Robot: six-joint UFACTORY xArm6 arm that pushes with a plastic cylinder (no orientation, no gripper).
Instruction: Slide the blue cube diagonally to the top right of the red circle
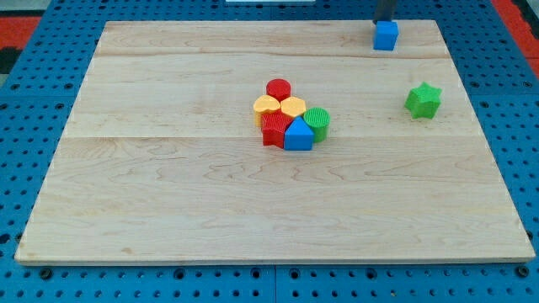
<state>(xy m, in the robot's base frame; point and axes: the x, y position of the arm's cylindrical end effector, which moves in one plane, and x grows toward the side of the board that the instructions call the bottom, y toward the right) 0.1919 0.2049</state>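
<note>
The blue cube (386, 35) sits near the view's top right edge of the wooden board (168, 210). The red circle (279, 88) stands at the top of a cluster in the board's middle, well to the lower left of the cube. My rod comes down from the top edge and my tip (384, 21) is right behind the blue cube, at its top side, touching or nearly touching it.
The cluster below the red circle holds two yellow blocks (280, 107), a red star-like block (273, 130), a blue triangular block (298, 135) and a green cylinder (317, 123). A green star (423, 100) lies alone at the right.
</note>
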